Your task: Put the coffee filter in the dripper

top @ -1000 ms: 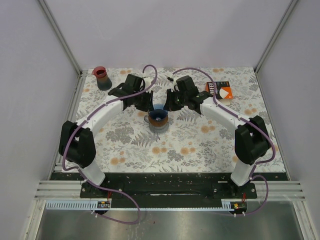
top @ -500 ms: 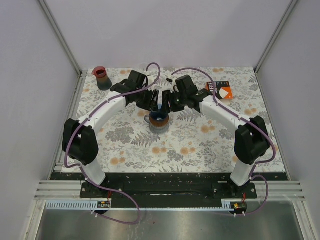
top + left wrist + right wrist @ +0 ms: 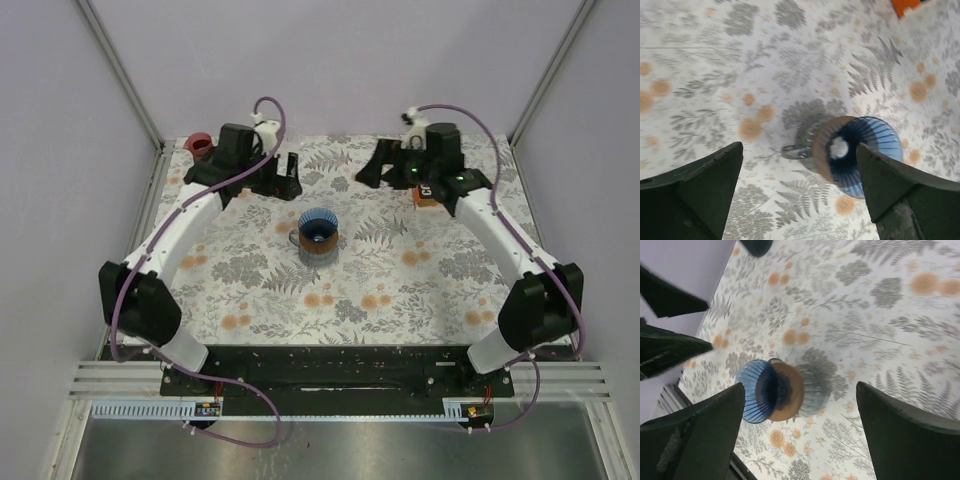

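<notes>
Both arms had drawn back from the centre, up and apart. The left tool [image 3: 799,146] and right tool [image 3: 801,386] were spread, carrying nothing. The blue fluted coffee filter [image 3: 318,229] appeared seated in the brown dripper [image 3: 318,251] at mid-tabletop, so placement looked complete. Only retreat remained, minding the red cup [image 3: 199,144] and orange box [image 3: 428,192] beside the arms.

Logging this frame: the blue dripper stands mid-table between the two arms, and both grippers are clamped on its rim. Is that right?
Not quite. The blue dripper does stand mid-table between the arms, but neither gripper is on its rim. In the top external view, the left gripper and right gripper are farther back on either side, apart from it. Both wrist views show the fingers spread wide, holding nothing.
</notes>
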